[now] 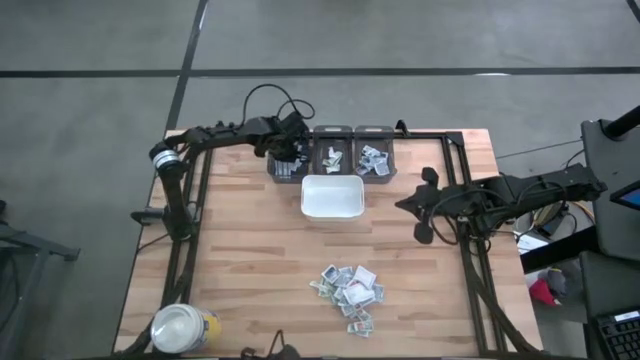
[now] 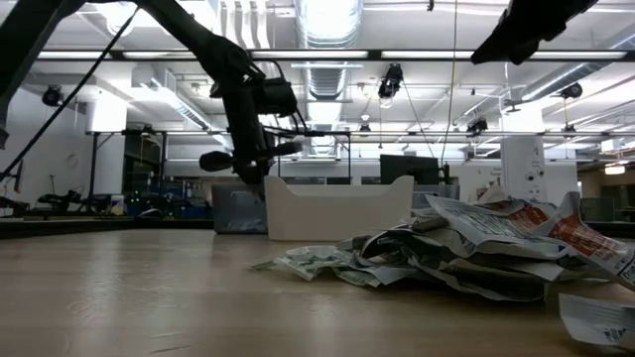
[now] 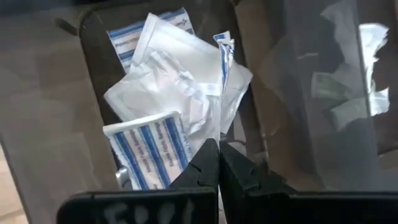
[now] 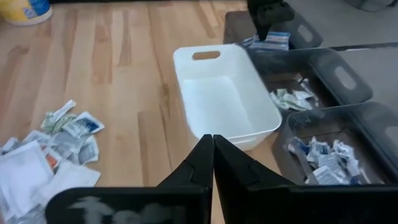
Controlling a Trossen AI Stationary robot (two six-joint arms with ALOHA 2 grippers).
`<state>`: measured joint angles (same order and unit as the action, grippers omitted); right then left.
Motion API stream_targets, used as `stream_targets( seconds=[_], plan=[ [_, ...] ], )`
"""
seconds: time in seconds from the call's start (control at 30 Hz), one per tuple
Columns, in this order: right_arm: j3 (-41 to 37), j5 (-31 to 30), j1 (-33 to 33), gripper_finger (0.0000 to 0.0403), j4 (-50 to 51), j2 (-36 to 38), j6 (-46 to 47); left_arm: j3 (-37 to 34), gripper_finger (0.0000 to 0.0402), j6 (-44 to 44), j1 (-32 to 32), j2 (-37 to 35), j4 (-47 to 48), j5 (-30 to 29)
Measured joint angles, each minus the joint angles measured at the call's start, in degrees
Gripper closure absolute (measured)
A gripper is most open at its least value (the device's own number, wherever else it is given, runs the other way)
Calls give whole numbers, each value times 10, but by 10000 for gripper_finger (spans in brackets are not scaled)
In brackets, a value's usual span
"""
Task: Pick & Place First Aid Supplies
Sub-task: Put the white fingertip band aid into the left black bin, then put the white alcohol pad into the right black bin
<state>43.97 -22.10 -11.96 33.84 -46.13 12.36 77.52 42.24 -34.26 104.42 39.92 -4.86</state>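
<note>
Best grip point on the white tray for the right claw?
Judging by shape: take the white tray by its short end wall, at the handle slot, coming straight down from above. Thin upright rim, open top; grey bins block the far long side.

A light wooden table [image 1: 250,260] carried everything. Near its front middle lay a loose heap of small paper packets [image 1: 349,288], spread flat on the boards. A white tray [image 1: 332,197] sat further back, and just behind it stood three dark bins [image 1: 332,152] in a row. A yellow jar [image 1: 183,327] with a white lid stood at the front left corner.
</note>
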Motion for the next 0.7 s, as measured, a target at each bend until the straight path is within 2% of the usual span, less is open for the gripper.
stream_targets(
  seconds=[0.2,0.53,0.6,0.7],
  plan=[
    [0,12,0,394,5,1,-12,4,390,-60,-2,-3,16,0],
    [0,18,0,394,4,8,-20,27,261,-114,-16,-5,98,-38],
    [0,18,0,394,4,8,-16,49,245,-111,-20,-8,136,-29],
    [0,18,0,394,4,7,-6,82,232,-94,-17,-14,188,15]
  ],
)
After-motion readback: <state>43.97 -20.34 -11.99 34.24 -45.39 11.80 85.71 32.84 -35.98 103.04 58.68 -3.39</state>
